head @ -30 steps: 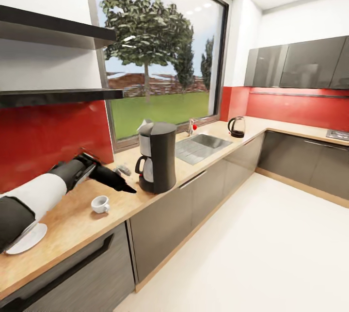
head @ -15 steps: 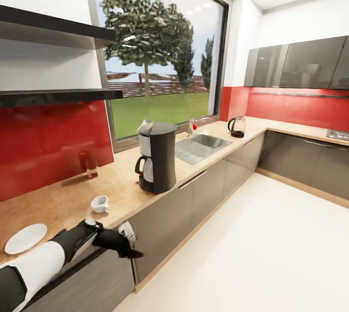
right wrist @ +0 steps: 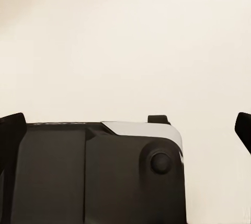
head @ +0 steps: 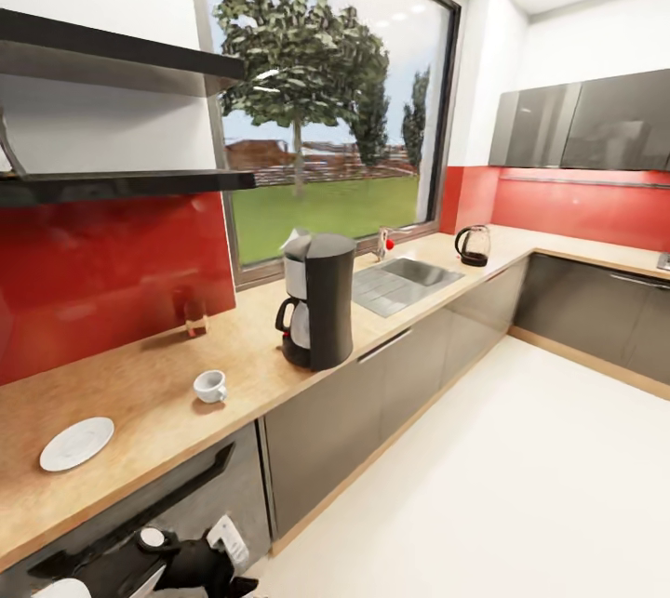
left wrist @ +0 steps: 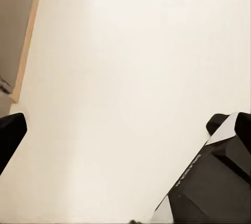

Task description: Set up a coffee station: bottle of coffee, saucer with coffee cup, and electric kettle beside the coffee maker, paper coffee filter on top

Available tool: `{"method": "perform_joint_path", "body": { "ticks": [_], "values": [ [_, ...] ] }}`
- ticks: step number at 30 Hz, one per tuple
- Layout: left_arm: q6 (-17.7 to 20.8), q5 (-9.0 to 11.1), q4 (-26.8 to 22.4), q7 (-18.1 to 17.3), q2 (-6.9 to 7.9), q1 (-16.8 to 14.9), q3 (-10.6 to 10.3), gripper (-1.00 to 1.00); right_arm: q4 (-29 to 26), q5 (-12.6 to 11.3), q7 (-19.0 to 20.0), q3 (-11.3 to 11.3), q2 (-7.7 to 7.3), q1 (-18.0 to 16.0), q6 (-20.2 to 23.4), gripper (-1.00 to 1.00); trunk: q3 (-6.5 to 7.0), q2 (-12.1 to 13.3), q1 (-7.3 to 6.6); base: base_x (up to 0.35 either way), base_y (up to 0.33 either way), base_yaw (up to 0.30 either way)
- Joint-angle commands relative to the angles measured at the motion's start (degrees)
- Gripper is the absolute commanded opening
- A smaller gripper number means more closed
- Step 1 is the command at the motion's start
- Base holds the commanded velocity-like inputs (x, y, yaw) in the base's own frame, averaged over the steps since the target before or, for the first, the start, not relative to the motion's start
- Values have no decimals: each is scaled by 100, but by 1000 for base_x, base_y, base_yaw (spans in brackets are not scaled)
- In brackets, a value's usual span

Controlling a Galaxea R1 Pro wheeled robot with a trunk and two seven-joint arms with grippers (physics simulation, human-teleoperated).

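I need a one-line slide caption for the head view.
Coffee maker, cup and saucer on the countertop; kettle beyond the sink.

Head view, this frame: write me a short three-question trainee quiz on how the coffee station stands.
1. True or false: the coffee cup sits on the saucer.
2. Which stands nearest the coffee maker? A) electric kettle B) coffee cup C) saucer
3. Fill in: the kettle stands beyond the ____, near the counter's corner.

Key: 1 false, they lie apart on the countertop. 2 B. 3 sink.
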Motion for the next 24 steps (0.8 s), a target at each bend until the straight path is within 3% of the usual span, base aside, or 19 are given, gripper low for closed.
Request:
{"method": "perform_joint_path", "body": {
  "ticks": [1, 9, 15, 16, 19, 20, 24],
  "values": [
    [-29, 38, 1, 76, 2, 50, -39, 100, 3, -4, -14, -7, 2, 0, -17, 100, -1, -4, 2, 0, 0, 268],
    [-25, 47, 7, 797, -5, 581, -46, 100, -160, -18, -17, -7, 6, 0, -12, 100, -1, -4, 2, 0, 0, 275],
    [6, 43, 88, 1573, 4, 1266, -36, 100, -221, -72, -18, -7, 5, 0, -11, 100, -10, -4, 2, 0, 0, 278],
    [3, 50, 384, 2115, -27, 1501, -44, 100, -219, -97, -19, -7, 3, 0, -11, 100, -14, -4, 2, 0, 0, 278],
    [2, 58, 792, 2694, -230, 1666, -36, 100, -218, -105, -22, -4, -3, 0, -16, 100, -24, -4, 2, 0, 0, 278],
    [4, 64, 1043, 3007, -399, 1752, -29, 100, -213, -104, -23, -1, -5, 0, -13, 100, -28, -4, 2, 0, 0, 277],
    [12, 136, 1270, 3471, -610, 1816, -19, 100, -210, -101, -21, 3, -22, 0, -15, 100, -44, -4, 2, 0, 0, 276]
  ]
}}
